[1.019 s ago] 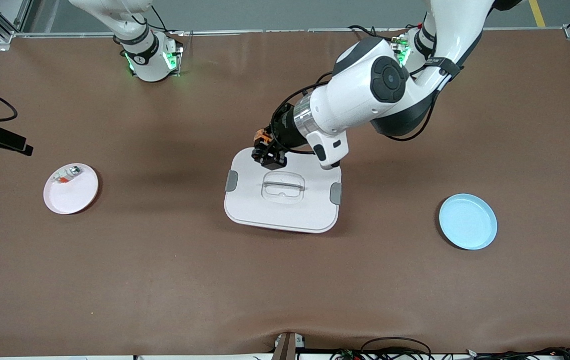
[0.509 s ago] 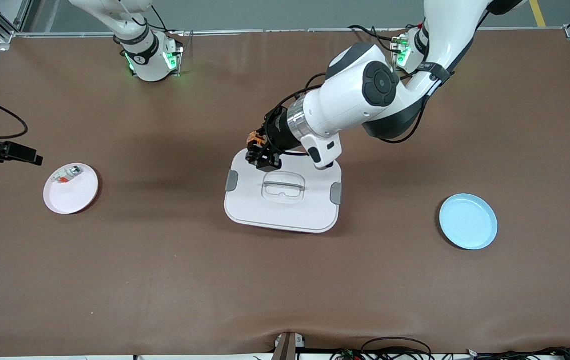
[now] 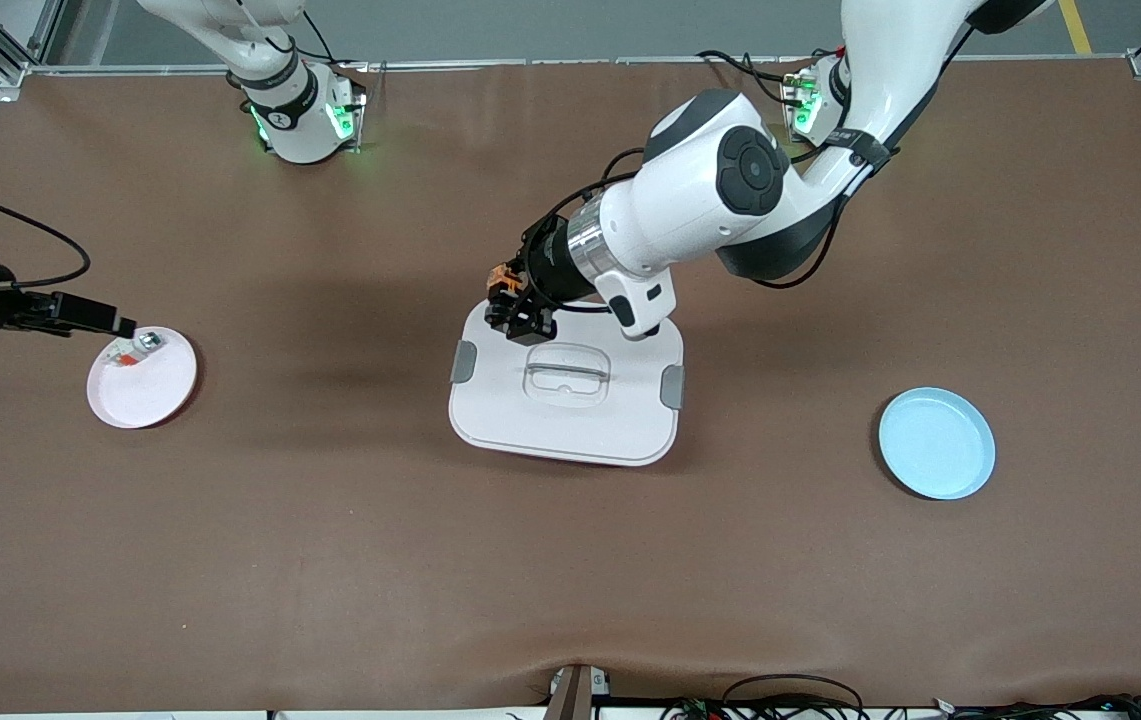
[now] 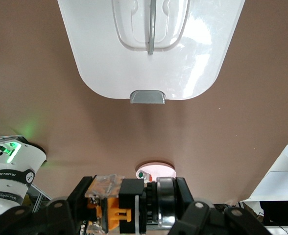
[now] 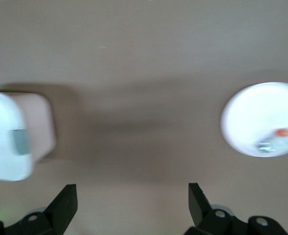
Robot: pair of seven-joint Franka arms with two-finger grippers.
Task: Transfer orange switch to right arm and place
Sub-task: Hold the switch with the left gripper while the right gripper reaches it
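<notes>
Left wrist view: the left gripper [image 4: 129, 213] clamps the orange switch [image 4: 115, 209], a stubby black-and-orange part, between its fingers.

Right gripper [image 5: 129, 205] spread wide.

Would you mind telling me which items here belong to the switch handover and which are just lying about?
In the job:
- orange switch, held in the left gripper over the white lidded box's edge
- right gripper, open, near the pink plate

Lying about:
- white lidded box
- blue plate
- pink plate holding a small silver-white piece

The right arm's base [image 4: 9, 169] carries a black band with white letters, "FRANKA EMIKA"; no other text is readable.
</notes>
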